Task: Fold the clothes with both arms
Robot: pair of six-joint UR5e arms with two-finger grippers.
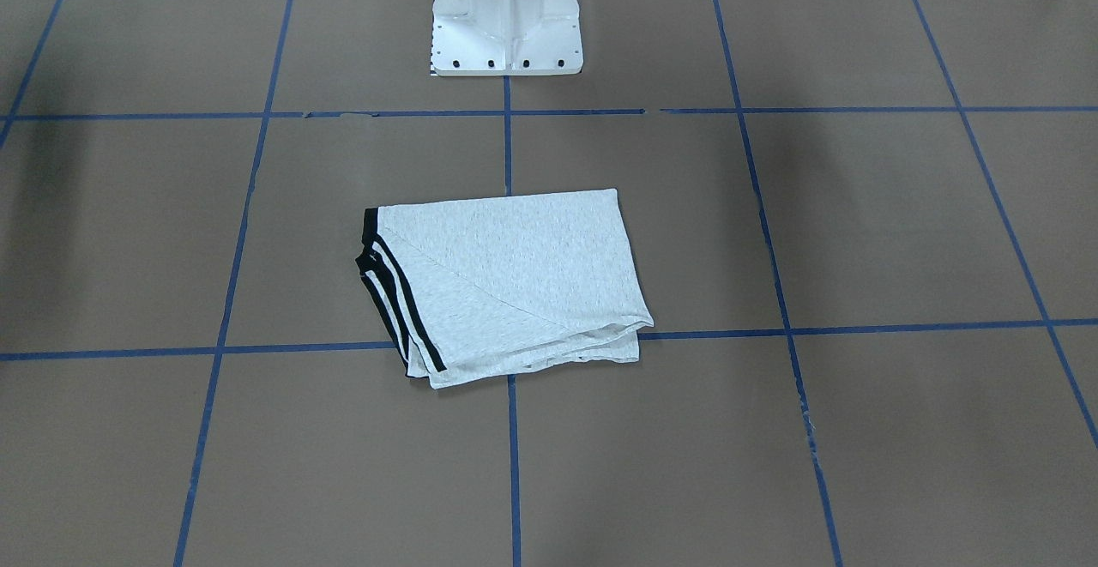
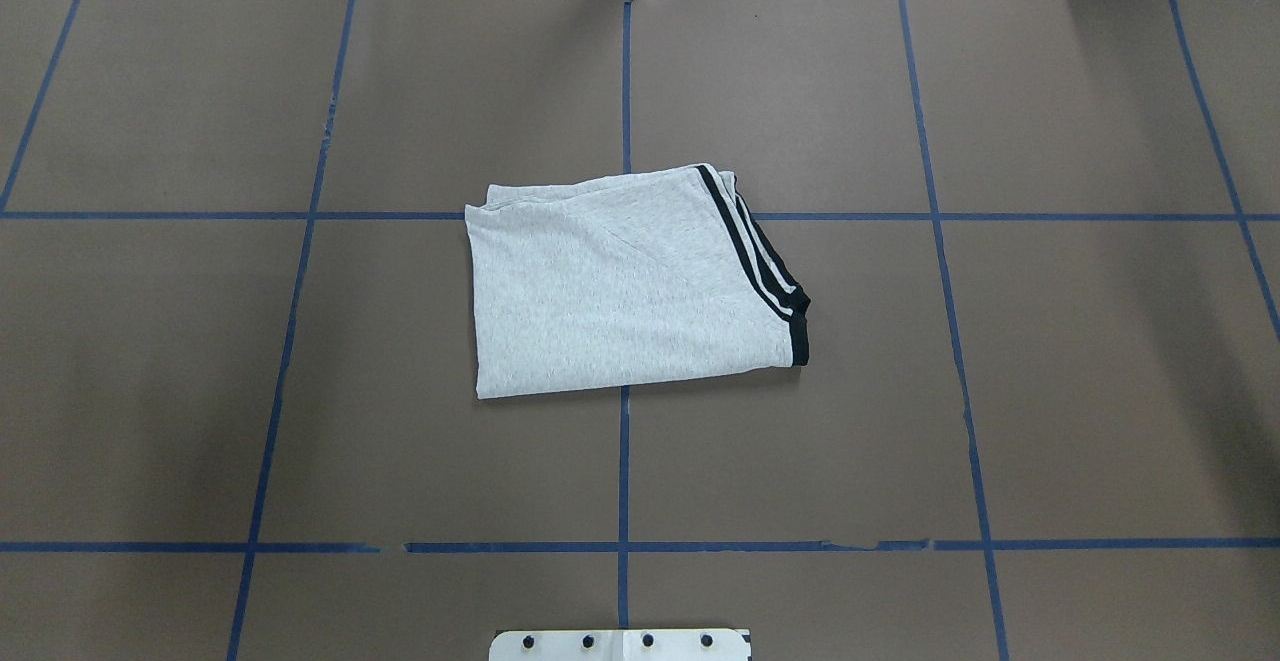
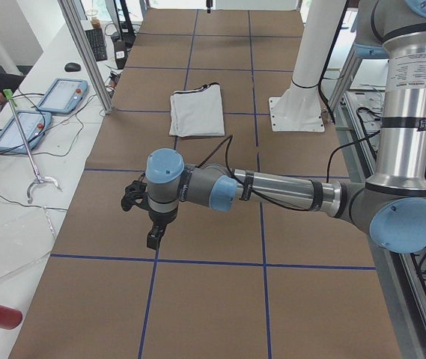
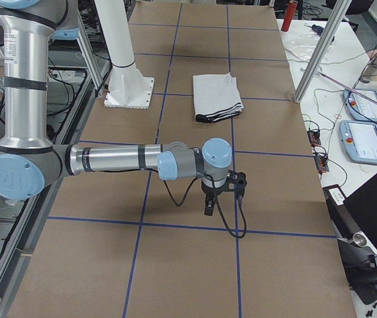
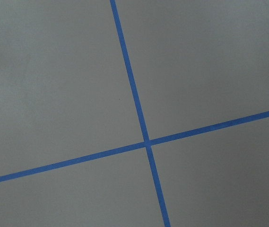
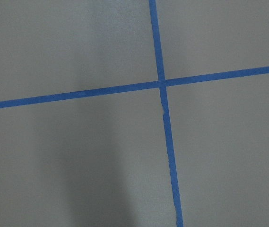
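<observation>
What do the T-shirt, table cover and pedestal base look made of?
T-shirt: heathered matte knit, probably cotton jersey; limp folded layers.
Table cover: matte brown paper, seemingly; wavy far edge.
Pedestal base: glossy white painted metal, likely; bolt heads.

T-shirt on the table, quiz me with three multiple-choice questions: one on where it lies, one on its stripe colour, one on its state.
1. Where does the T-shirt lie?
A. On the white pedestal base
B. Across the centre tape line
C. At the table's far corner

2. What colour are its stripes?
A. Red
B. Blue
C. Black

3. What state is it in?
A. Folded into a rectangle
B. Spread flat, sleeves out
C. Lifted by both tools

Answers: 1 B, the blue line vanishes under it; 2 C, black bands edge one side; 3 A, layered edges show and nothing touches it.
</observation>
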